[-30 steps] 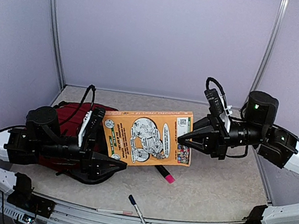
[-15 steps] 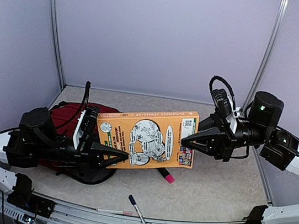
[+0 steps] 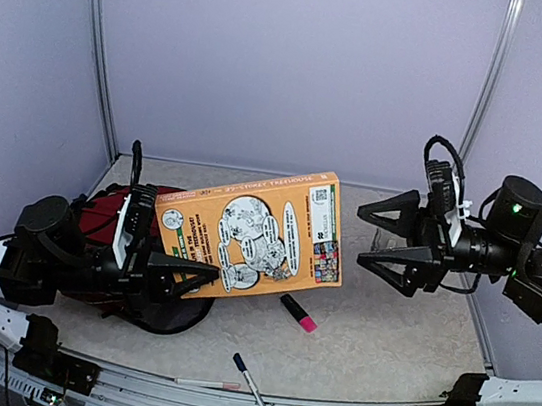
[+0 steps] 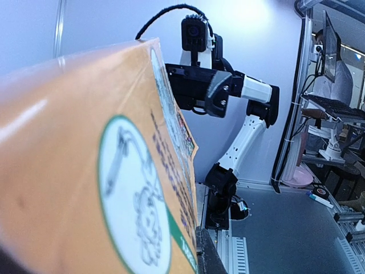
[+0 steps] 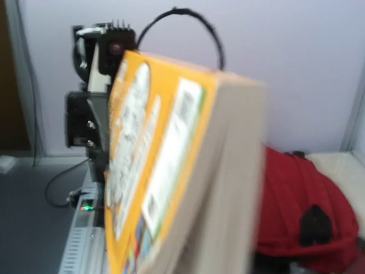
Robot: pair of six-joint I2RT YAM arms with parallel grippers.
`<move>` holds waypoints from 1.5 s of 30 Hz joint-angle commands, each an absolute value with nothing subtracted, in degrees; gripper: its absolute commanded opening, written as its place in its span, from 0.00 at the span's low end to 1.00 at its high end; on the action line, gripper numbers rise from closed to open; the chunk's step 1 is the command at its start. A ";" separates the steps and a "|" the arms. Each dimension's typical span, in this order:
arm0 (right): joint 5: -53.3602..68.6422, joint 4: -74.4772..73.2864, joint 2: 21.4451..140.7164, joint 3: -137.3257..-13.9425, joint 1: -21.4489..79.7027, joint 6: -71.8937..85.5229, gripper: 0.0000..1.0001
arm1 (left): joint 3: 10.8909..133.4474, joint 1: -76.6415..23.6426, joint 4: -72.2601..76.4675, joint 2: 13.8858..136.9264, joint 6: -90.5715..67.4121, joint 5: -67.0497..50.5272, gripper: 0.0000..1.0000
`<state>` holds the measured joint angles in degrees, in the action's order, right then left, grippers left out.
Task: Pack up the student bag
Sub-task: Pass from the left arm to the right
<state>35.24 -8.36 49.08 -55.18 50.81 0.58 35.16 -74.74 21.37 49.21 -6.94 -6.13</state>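
An orange paperback book [image 3: 252, 233] hangs tilted above the table, its left end lower. My left gripper [image 3: 203, 272] is shut on the book's lower left edge. In the left wrist view the cover [image 4: 102, 171] fills the left side, with one dark finger [image 4: 208, 257] pressed against it. My right gripper [image 3: 362, 236] stands open to the right of the book, clear of it. The right wrist view shows the book's page edge [image 5: 228, 182] close up and blurred. The dark red student bag [image 3: 99, 207] lies at the left, mostly behind my left arm, and the student bag [image 5: 296, 200] also shows past the book.
A black marker with a pink cap [image 3: 298, 313] lies under the book's right end. A blue-capped pen [image 3: 250, 383] and a thin pale pen [image 3: 207, 383] lie near the front edge. Lilac walls close in the back and sides.
My left gripper has shut on the book. My right gripper has opened, let go of the book and pulled back to the right. The book has moved left and up.
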 commanded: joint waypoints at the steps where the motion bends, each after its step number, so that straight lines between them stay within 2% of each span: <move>1: 28.28 -15.88 46.38 -54.85 49.94 -2.78 1.00 | 35.86 -75.38 24.84 47.15 -3.74 -3.15 0.00; 6: 36.19 -16.56 50.39 -58.88 49.82 0.23 1.00 | 37.23 -75.49 21.78 47.46 -2.66 -2.63 0.00; 18: 51.45 4.39 64.69 -59.31 49.97 10.72 1.00 | 38.45 -77.61 20.41 48.57 -1.14 -2.51 0.00; 19: 52.85 6.00 65.38 -59.05 50.07 11.27 0.95 | 38.49 -77.64 20.39 48.68 -1.13 -2.49 0.00; 20: 54.79 7.47 65.97 -58.67 50.16 11.81 0.81 | 38.50 -77.68 20.30 48.77 -1.27 -2.52 0.00; 24: 58.21 9.97 66.95 -57.27 50.28 13.18 0.01 | 38.50 -77.74 19.69 48.61 -1.30 -1.67 0.00; 28: 54.34 8.64 65.00 -54.93 50.13 12.11 0.00 | 39.49 -77.61 16.66 49.09 -3.14 4.34 0.00; 29: 51.54 8.13 64.01 -54.29 49.74 12.01 0.00 | 40.26 -77.56 14.43 49.62 -4.70 8.01 0.19; 30: 48.61 7.44 62.92 -53.58 49.13 12.12 0.00 | 41.73 -77.21 11.33 50.29 -6.50 11.86 0.50; 31: 45.47 6.80 61.81 -52.84 48.30 12.55 0.00 | 42.95 -76.45 7.57 51.33 -8.17 14.30 0.71; 32: 43.04 6.23 60.48 -52.11 47.09 13.43 0.00 | 44.14 -75.21 3.45 52.37 -9.95 15.38 0.84; 34: 39.19 4.96 59.03 -50.42 44.34 15.68 0.00 | 46.13 -72.15 -2.98 54.16 -13.59 14.86 0.98; 39: 29.27 -2.05 57.81 -47.25 36.02 21.50 0.00 | 48.79 -65.01 -13.50 56.38 -21.57 14.53 0.99; 42: 18.05 -9.36 58.13 -46.35 31.42 23.92 0.00 | 49.89 -56.66 -20.43 59.25 -27.81 12.95 0.99; 45: 15.20 -11.47 58.61 -45.62 30.41 23.30 0.00 | 50.68 -49.68 -26.59 64.89 -29.20 12.71 0.99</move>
